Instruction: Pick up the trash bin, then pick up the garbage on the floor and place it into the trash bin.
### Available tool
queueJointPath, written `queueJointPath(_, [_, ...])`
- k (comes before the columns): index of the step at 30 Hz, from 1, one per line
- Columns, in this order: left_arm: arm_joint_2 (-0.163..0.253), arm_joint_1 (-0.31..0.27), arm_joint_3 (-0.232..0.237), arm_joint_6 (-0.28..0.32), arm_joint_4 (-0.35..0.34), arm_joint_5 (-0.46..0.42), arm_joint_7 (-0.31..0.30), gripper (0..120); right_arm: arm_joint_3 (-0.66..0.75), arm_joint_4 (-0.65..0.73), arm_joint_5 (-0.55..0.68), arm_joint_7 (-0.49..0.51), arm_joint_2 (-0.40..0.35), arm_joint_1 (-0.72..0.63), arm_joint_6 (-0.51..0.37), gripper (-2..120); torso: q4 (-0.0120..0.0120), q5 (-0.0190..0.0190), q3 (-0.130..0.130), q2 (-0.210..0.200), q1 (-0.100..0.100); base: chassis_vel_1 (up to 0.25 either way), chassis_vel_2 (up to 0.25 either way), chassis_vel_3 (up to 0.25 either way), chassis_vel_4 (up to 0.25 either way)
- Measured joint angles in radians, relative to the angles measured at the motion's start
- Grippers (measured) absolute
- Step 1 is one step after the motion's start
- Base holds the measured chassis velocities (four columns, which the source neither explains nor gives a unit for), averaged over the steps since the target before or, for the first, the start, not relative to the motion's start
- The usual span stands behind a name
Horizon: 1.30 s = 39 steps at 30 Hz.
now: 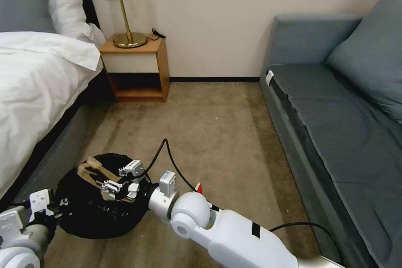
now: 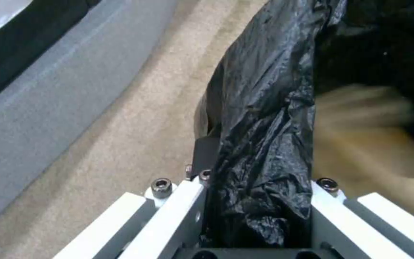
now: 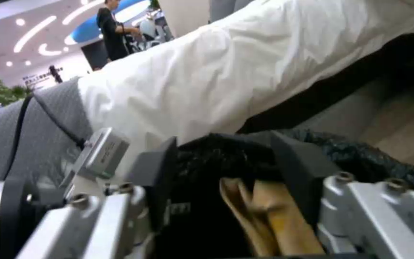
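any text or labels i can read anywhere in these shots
None can be read.
Sign on the far wall in the right wrist view: dark characters, too small and blurred.
Marking on the right gripper body, near the gold-brown wrapper over the trash bin: faint, not readable.
White tag on the sofa: no print to make out.
Left gripper, shut on the bin's black bag: no text.

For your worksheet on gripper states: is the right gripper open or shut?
Open: the right gripper hangs over the trash bin, fingers apart around the gold-brown wrapper, not pressing it.
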Motion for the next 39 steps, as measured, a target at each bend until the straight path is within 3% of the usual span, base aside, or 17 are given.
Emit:
queueJointPath(8, [-0.007, -0.002, 0.007, 0.000, 0.000, 0.007, -0.006, 3, 0.022, 0.056, -0.002, 0.018, -0.054, -0.016, -0.022, 83, 0.0001, 0.0001, 0.000, 0.000, 0.000, 0.000, 0.000, 0.000, 0.000])
queueJointPath(11, [0.000, -0.001, 0.007, 0.001, -0.016, 0.011, -0.015, 3, 0.080, 0.125, 0.016, 0.030, -0.131, -0.053, -0.062, 97, 0.0001, 0.0002, 0.000, 0.000, 0.000, 0.000, 0.000, 0.000, 0.000])
queueJointPath(12, [0.000, -0.001, 0.007, 0.001, -0.016, 0.011, -0.015, 3, 0.080, 0.125, 0.016, 0.030, -0.131, -0.053, -0.062, 97, 0.0001, 0.0002, 0.000, 0.000, 0.000, 0.000, 0.000, 0.000, 0.000])
queueJointPath(20, [0.042, -0.010, -0.016, 0.005, -0.021, 0.014, -0.023, 3, 0.203, 0.225, 0.025, -0.017, -0.357, -0.123, -0.063, 100, 0.0000, 0.0005, 0.000, 0.000, 0.000, 0.000, 0.000, 0.000, 0.000])
queueJointPath(22, [0.053, -0.015, -0.022, 0.005, -0.012, 0.004, -0.024, 3, 0.211, 0.192, -0.010, -0.054, -0.427, -0.129, -0.039, 100, -0.0001, 0.0003, 0.000, 0.000, 0.000, 0.000, 0.000, 0.000, 0.000])
queueJointPath(26, [0.057, -0.023, -0.025, 0.005, -0.002, -0.010, -0.026, 3, 0.171, 0.097, -0.088, -0.068, -0.471, -0.117, -0.034, 100, -0.0003, 0.0003, 0.000, 0.000, 0.000, 0.000, 0.000, 0.000, 0.000])
queueJointPath(33, [0.056, -0.035, -0.023, 0.005, 0.022, -0.023, -0.030, 3, 0.061, -0.064, -0.114, 0.045, -0.400, -0.052, -0.140, 100, 0.0002, 0.0002, 0.000, 0.000, 0.000, 0.000, 0.000, 0.000, 0.000])
queueJointPath(39, [0.064, -0.035, -0.031, 0.005, 0.029, -0.037, -0.028, 3, -0.026, -0.170, -0.021, 0.184, -0.319, 0.030, -0.296, 100, 0.0002, -0.0001, 0.000, 0.000, 0.000, 0.000, 0.000, 0.000, 0.000])
